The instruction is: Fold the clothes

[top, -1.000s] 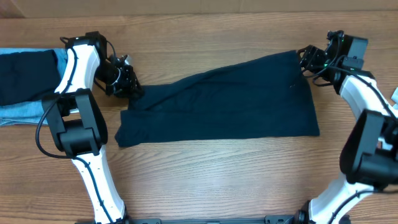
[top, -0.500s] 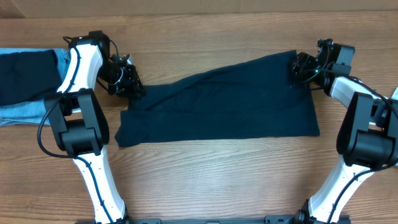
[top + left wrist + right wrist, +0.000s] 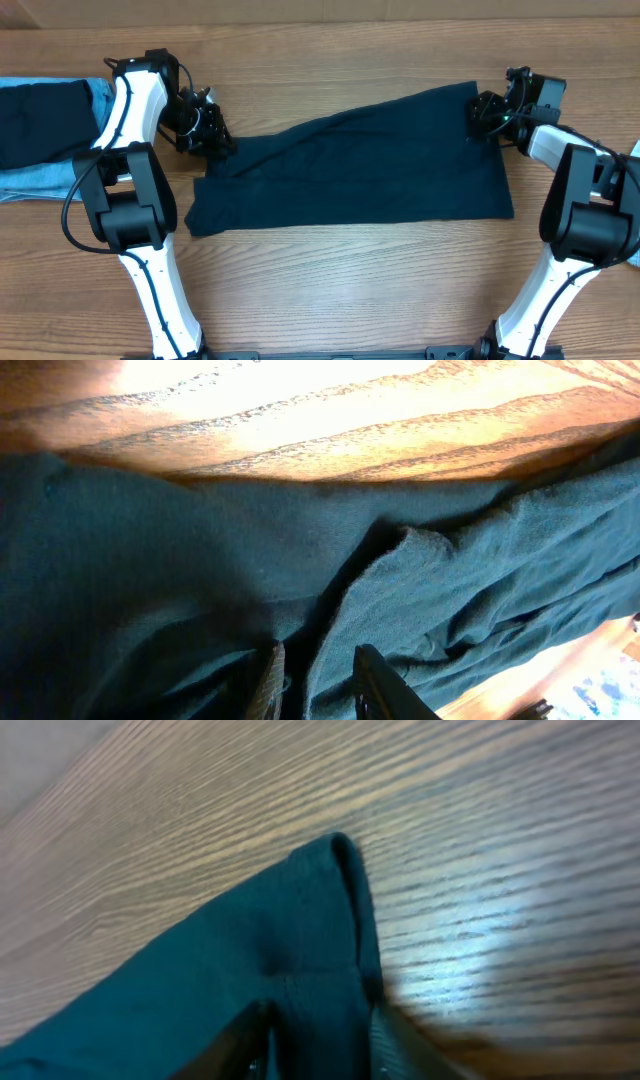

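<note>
A wide dark navy shirt (image 3: 360, 170) lies spread across the middle of the wooden table (image 3: 340, 290), its right end higher than its left. My left gripper (image 3: 210, 138) sits at the shirt's upper left corner. In the left wrist view its jaws (image 3: 318, 655) are part open around a bunched fold of the navy cloth (image 3: 420, 580). My right gripper (image 3: 482, 108) is at the shirt's upper right corner. In the right wrist view the hemmed corner (image 3: 320, 920) runs between its fingers (image 3: 320, 1020), which are closing on it from both sides.
At the table's left edge lies a second dark navy piece (image 3: 40, 120) on top of light blue denim (image 3: 35, 182). Both arm bases stand at the front edge, one on the left (image 3: 160, 300) and one on the right (image 3: 540, 300).
My right gripper has moved left onto the shirt's upper right corner and its jaws have narrowed onto the cloth. The left gripper has stayed part open and barely moved.
</note>
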`<action>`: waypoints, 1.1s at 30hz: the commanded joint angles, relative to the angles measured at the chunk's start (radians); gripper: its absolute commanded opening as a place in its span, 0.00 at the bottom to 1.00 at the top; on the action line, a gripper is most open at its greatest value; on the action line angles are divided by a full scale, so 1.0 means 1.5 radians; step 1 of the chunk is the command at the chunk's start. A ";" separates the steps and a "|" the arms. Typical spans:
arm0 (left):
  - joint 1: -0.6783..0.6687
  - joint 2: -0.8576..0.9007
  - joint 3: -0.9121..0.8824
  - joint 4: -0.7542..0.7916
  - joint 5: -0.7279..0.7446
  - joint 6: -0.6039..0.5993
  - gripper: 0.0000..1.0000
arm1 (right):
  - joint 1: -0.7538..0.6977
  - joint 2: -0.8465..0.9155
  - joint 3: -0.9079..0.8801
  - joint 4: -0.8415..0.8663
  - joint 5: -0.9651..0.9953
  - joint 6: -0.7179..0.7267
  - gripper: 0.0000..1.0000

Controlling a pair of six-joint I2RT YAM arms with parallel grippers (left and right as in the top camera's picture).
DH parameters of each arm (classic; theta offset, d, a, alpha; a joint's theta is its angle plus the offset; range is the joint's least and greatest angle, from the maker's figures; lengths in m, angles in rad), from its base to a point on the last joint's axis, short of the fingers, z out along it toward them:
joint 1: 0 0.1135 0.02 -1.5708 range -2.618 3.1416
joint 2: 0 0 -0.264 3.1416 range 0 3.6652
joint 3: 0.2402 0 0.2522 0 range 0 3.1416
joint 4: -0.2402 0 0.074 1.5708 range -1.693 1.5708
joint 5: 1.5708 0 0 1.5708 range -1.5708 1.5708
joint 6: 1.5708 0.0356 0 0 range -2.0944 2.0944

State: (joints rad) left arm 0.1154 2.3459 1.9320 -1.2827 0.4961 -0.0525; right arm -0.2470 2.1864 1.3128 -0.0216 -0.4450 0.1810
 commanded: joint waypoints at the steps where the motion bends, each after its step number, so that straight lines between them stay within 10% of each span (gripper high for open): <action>1: -0.005 0.005 0.009 0.000 0.002 -0.005 0.27 | -0.004 0.017 0.023 -0.017 -0.019 -0.001 0.26; 7: -0.004 0.005 0.009 0.001 0.002 -0.005 0.27 | -0.031 -0.004 0.074 -0.067 -0.022 0.001 0.07; 33: -0.004 0.005 0.009 0.008 0.001 -0.005 0.28 | -0.057 -0.162 0.094 -0.367 -0.048 -0.022 0.04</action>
State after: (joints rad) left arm 0.1154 2.3459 1.9320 -1.2724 0.4961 -0.0525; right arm -0.3321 2.0201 1.4303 -0.5022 -0.6128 0.1551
